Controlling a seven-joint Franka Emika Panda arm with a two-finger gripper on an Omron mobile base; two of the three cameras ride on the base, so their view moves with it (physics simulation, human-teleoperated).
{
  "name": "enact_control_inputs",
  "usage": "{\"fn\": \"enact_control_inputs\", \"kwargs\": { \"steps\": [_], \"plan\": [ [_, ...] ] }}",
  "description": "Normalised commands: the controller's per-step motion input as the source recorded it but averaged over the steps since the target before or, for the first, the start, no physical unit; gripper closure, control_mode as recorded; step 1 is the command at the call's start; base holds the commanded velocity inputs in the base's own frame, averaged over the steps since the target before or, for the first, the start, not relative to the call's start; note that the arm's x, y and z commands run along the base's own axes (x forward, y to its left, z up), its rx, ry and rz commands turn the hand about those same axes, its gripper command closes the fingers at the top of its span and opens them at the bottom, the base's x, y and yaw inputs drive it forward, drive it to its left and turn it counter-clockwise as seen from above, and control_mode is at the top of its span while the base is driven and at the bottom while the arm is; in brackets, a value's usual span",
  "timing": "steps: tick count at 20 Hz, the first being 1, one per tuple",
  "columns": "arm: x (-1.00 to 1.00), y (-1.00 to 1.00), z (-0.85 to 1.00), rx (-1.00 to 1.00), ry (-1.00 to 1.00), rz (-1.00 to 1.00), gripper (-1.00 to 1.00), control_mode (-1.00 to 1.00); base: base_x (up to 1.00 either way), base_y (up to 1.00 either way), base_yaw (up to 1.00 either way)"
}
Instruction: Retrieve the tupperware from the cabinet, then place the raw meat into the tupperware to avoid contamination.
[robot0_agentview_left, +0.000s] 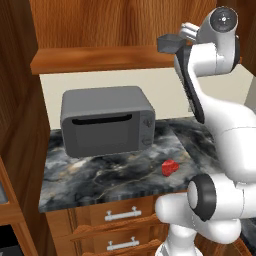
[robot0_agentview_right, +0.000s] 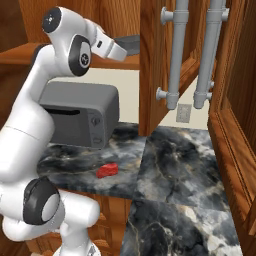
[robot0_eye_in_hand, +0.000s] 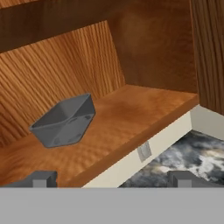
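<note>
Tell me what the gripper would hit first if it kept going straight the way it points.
Likely the cabinet's wooden shelf, then its back wall. The gripper stands open, and the tupperware sits left of that line, though depth is hard to judge.

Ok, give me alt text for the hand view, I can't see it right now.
A small grey tupperware sits tilted on the wooden shelf of the open cabinet, ahead and left of the open gripper. Below the shelf edge, the dark marble counter shows at lower right.
</note>
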Motion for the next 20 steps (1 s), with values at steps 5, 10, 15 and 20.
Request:
{"fn": "enact_control_inputs", "kwargs": {
  "steps": [5, 10, 15, 20],
  "plan": [
    [0.62, 0.0, 0.04, 0.09, 0.0, 0.0, -1.0, -1.0, 0.0, 0.0, 0.0],
    [0.57, -0.07, 0.06, 0.09, 0.0, 0.0, -1.0, -1.0, 0.0, 0.0, 0.0],
    [0.28, -0.16, -0.02, 0.01, 0.0, 0.06, -1.0, -1.0, 0.0, 0.0, 0.0],
    [0.26, -0.19, -0.01, 0.02, 0.0, 0.08, -1.0, -1.0, 0.0, 0.0, 0.0]
  ]
}}
